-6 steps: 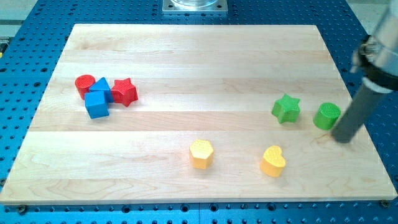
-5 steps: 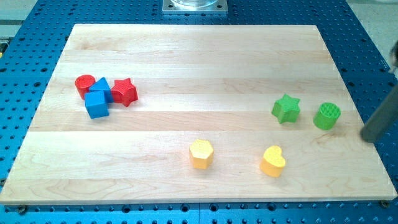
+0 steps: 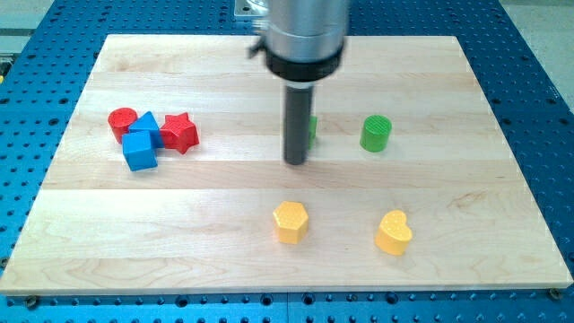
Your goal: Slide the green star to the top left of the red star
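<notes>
Arm: rod held upright, lowered from the view's top centre onto the wooden board (image 3: 448,90)
My tip (image 3: 295,162): set on the board; nothing is grasped (no gripper is fitted)
Green star (image 3: 311,130): mostly hidden behind the rod, contact cannot be told
Red star (image 3: 180,133): well to the view's left
Green cylinder (image 3: 376,134): right of the rod

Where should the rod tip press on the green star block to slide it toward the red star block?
My tip hides most of the green star, only its right edge showing. Press that right side, coming from the view's right, since the red star lies far left.
</notes>
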Controlling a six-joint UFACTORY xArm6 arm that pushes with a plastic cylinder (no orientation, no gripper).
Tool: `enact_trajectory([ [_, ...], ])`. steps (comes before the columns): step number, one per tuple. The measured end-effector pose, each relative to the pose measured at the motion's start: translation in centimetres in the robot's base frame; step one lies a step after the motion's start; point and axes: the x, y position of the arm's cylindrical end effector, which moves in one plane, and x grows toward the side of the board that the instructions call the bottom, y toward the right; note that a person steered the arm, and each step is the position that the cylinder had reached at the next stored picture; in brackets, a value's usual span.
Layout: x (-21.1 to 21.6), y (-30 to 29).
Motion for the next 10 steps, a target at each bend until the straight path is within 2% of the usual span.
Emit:
enact_trajectory([
  [1,-3.4,3.5],
  [2,-5.8,3.8],
  [3,-6.0,10.3],
  [4,-9.0,9.6],
  [6,-6.4,-7.6],
  [7,-10.7,-4.2],
  [8,-11.3,-7.6],
  [9,-7.6,-12.9],
  [10,-7.7,-11.8],
])
